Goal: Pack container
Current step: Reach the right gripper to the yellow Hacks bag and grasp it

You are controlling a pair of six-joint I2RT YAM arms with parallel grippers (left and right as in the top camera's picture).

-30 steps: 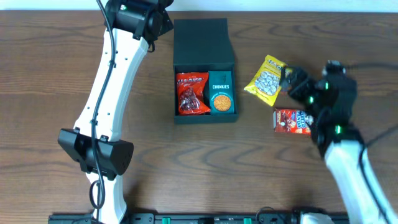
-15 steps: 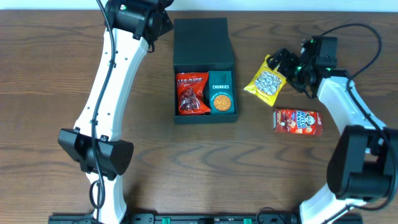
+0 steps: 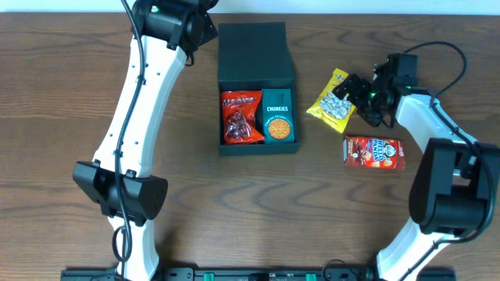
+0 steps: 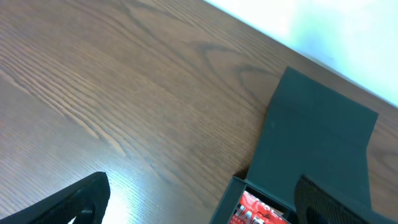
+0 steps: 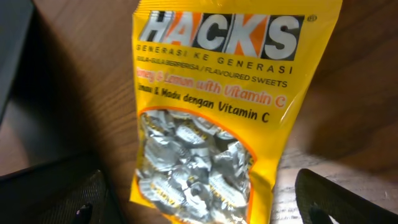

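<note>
The container [image 3: 258, 147] is a dark teal box with its lid [image 3: 254, 48] folded back; in it lie a red Hacks packet [image 3: 241, 117] and a teal Chunkies box [image 3: 278, 117]. To its right, a yellow Hacks sweets packet [image 3: 333, 101] lies flat on the table. My right gripper [image 3: 356, 100] is open at that packet's right end; in the right wrist view the yellow packet [image 5: 217, 106] lies between the spread fingers [image 5: 62, 196], gripper [image 5: 205, 214]. My left gripper [image 3: 201, 23] is open above the table beside the lid [image 4: 317, 137], holding nothing, gripper [image 4: 199, 218].
A red snack packet [image 3: 373, 152] lies on the wooden table [image 3: 62, 94] below the right gripper. The left arm's base [image 3: 121, 191] stands at the front left. The table's back edge meets a white wall [image 4: 323, 25] just behind the lid.
The right arm has come down, and its gripper has come over the yellow packet's right end. The left arm has not moved.
</note>
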